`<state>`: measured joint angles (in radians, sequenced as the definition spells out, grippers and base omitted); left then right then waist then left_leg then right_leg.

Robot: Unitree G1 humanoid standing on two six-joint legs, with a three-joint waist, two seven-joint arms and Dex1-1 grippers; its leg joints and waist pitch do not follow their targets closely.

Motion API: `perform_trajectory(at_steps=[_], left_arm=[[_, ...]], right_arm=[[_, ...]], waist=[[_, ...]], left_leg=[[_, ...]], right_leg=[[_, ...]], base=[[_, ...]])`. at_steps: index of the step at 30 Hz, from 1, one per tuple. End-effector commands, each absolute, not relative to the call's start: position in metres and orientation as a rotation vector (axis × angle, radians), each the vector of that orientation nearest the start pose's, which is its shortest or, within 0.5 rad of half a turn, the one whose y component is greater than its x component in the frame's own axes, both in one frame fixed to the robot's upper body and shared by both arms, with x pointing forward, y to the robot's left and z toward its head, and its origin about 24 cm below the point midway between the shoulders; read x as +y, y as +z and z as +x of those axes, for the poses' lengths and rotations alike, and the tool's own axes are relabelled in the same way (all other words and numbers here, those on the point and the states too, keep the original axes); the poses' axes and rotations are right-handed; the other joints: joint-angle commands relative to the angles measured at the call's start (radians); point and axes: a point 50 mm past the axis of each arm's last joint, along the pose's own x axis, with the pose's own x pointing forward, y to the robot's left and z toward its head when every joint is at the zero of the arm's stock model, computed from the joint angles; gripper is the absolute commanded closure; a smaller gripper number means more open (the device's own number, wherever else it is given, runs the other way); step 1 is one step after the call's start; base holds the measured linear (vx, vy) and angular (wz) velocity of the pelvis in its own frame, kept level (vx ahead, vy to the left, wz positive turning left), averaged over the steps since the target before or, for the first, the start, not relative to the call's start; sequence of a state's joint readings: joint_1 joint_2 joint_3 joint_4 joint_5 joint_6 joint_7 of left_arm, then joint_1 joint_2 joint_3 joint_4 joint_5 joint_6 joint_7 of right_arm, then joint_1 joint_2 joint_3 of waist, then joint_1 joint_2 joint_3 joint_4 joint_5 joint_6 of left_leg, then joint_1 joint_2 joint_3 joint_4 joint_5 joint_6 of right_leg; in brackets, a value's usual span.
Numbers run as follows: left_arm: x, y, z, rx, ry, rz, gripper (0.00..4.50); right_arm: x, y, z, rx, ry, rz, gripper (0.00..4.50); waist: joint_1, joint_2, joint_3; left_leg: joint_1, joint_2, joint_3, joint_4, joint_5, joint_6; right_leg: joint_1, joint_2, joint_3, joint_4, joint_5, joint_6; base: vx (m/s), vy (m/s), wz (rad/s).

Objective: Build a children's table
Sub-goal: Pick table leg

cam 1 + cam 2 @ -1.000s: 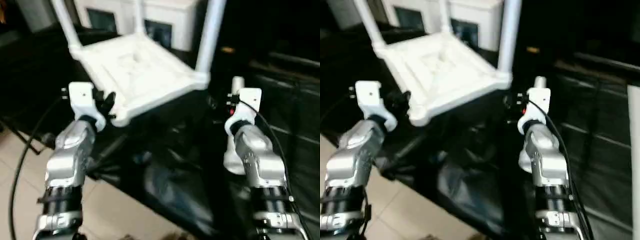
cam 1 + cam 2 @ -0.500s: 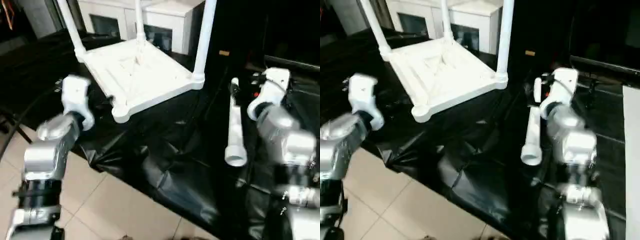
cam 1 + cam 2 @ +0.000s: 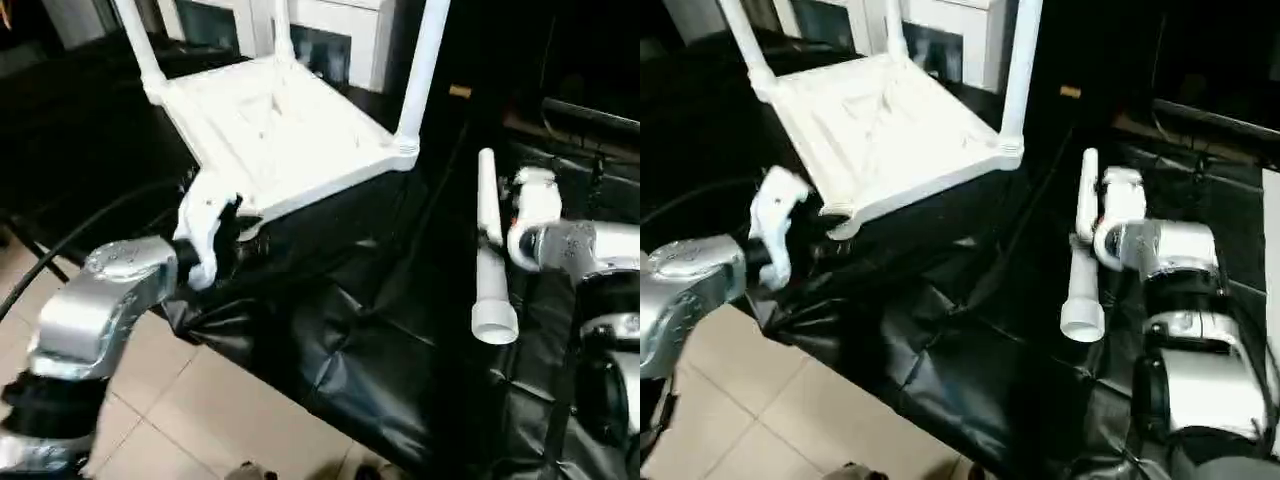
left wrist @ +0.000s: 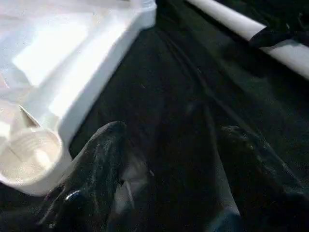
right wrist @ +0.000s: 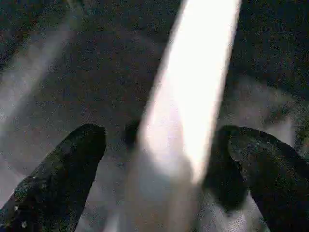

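Observation:
The children's table top point(image 3: 285, 130) lies upside down on the black sheet, ribbed underside up. Three white legs point(image 3: 424, 70) stand in its corner sockets. The near corner socket point(image 4: 28, 155) holds nothing. My left gripper point(image 4: 169, 140) hovers open just beside that corner, low over the sheet, with nothing between its fingers point(image 4: 104, 145). A fourth leg point(image 3: 491, 262) lies loose on the sheet at the right, wide end toward me. My right gripper point(image 5: 164, 137) is open with one finger point(image 5: 72, 164) on each side of that leg, and gaps show on both sides.
A white cabinet with glass doors point(image 3: 345, 30) stands behind the table top. The black sheet point(image 3: 350, 340) drapes over the bench edge, with tiled floor point(image 3: 160, 400) below at the near left. A black cable point(image 3: 80, 235) runs from my left wrist.
My left gripper has swung in to the table top's near corner and opened wider. My right gripper has moved out to the loose leg and now straddles it. The camera has barely shifted.

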<state>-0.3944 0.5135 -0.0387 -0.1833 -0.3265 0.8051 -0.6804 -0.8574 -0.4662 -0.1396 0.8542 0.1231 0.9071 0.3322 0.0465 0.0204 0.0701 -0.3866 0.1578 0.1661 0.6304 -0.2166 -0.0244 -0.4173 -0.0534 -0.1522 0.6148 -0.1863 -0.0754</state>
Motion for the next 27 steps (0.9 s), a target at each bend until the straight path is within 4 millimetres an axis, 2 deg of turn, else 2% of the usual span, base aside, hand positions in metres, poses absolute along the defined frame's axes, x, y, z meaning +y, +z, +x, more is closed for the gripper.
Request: perform_trajectory(at_steps=[1,2,5,8,10,11,13,15,19,22,24,27], left_arm=[[0.170,0.129,0.287,0.351,-0.788,0.153,1.08],[0.170,0.129,0.286,0.356,-0.790,0.150,1.08],[0.169,0.128,0.284,0.364,-0.800,0.144,1.08],[0.168,0.129,0.283,0.374,-0.804,0.145,1.08],[0.167,0.129,0.281,0.386,-0.811,0.149,1.08],[0.167,0.129,0.281,0.389,-0.812,0.150,0.81],[0.167,0.129,0.281,0.391,-0.808,0.150,0.75],[0.168,0.129,0.282,0.390,-0.800,0.155,0.62],[0.170,0.125,0.284,0.411,-0.750,0.209,0.31],[0.172,0.124,0.286,0.415,-0.715,0.215,0.03],[0.176,0.123,0.288,0.407,-0.659,0.263,0.00],[0.178,0.121,0.288,0.415,-0.625,0.288,0.00]], right_arm=[[-0.258,0.076,0.352,0.894,0.015,0.050,0.27],[-0.261,0.074,0.351,0.908,0.006,0.048,0.27],[-0.264,0.072,0.349,0.927,-0.004,0.042,0.58],[-0.265,0.071,0.348,0.946,0.005,0.051,0.71],[-0.266,0.071,0.347,0.961,0.020,0.083,0.95],[-0.266,0.071,0.347,0.963,0.023,0.089,1.13],[-0.266,0.069,0.347,0.970,0.032,0.107,1.14],[-0.265,0.067,0.346,0.973,0.044,0.125,1.47],[-0.265,0.060,0.342,0.989,0.045,0.155,1.77],[-0.266,0.056,0.340,0.989,0.038,0.185,2.04],[-0.269,0.052,0.338,0.986,0.018,0.217,2.21],[-0.270,0.051,0.337,0.977,0.004,0.231,2.44]], waist=[[0.007,-0.020,-0.080],[0.007,-0.025,-0.076],[0.006,-0.023,-0.071],[0.004,-0.029,-0.066],[0.005,-0.026,-0.068],[0.004,-0.027,-0.069],[0.005,-0.028,-0.070],[0.007,-0.028,-0.074],[0.009,-0.026,-0.077],[0.008,-0.025,-0.076],[0.009,-0.021,-0.075],[0.008,-0.021,-0.075]], left_leg=[[0.009,0.067,-0.019,-0.051,0.033,0.134],[0.018,0.073,-0.016,-0.056,-0.016,0.097],[0.026,0.078,-0.016,-0.060,-0.065,0.061],[0.030,0.076,-0.017,-0.063,-0.118,0.028],[0.029,0.074,-0.018,-0.062,-0.107,0.028],[0.028,0.075,-0.017,-0.062,-0.103,0.028],[0.025,0.074,-0.017,-0.061,-0.089,0.033],[0.021,0.075,-0.018,-0.060,-0.060,0.043],[0.019,0.078,-0.019,-0.059,-0.039,0.054],[0.021,0.078,-0.019,-0.058,-0.055,0.048],[0.022,0.077,-0.019,-0.058,-0.068,0.043],[0.024,0.076,-0.019,-0.058,-0.080,0.037]], right_leg=[[0.079,-0.108,0.080,-0.082,-0.210,-0.120],[0.075,-0.107,0.082,-0.089,-0.293,-0.095],[0.070,-0.108,0.083,-0.098,-0.346,-0.082],[0.076,-0.114,0.081,-0.106,-0.413,-0.062],[0.078,-0.113,0.082,-0.105,-0.400,-0.060],[0.078,-0.113,0.082,-0.104,-0.391,-0.063],[0.079,-0.112,0.083,-0.100,-0.366,-0.070],[0.082,-0.112,0.084,-0.091,-0.317,-0.086],[0.084,-0.111,0.084,-0.084,-0.262,-0.109],[0.083,-0.112,0.083,-0.087,-0.276,-0.116],[0.083,-0.112,0.082,-0.090,-0.291,-0.114],[0.084,-0.111,0.081,-0.093,-0.307,-0.104]], base=[[0.000,0.000,0.00],[0.000,0.000,0.00],[0.000,0.000,0.00],[0.000,0.000,0.00],[0.000,0.000,0.00],[0.000,0.000,0.00],[0.000,0.000,0.00],[0.000,0.000,0.00],[0.000,0.000,0.00],[0.000,0.000,0.00],[0.000,0.000,0.00],[0.000,0.000,0.00]])
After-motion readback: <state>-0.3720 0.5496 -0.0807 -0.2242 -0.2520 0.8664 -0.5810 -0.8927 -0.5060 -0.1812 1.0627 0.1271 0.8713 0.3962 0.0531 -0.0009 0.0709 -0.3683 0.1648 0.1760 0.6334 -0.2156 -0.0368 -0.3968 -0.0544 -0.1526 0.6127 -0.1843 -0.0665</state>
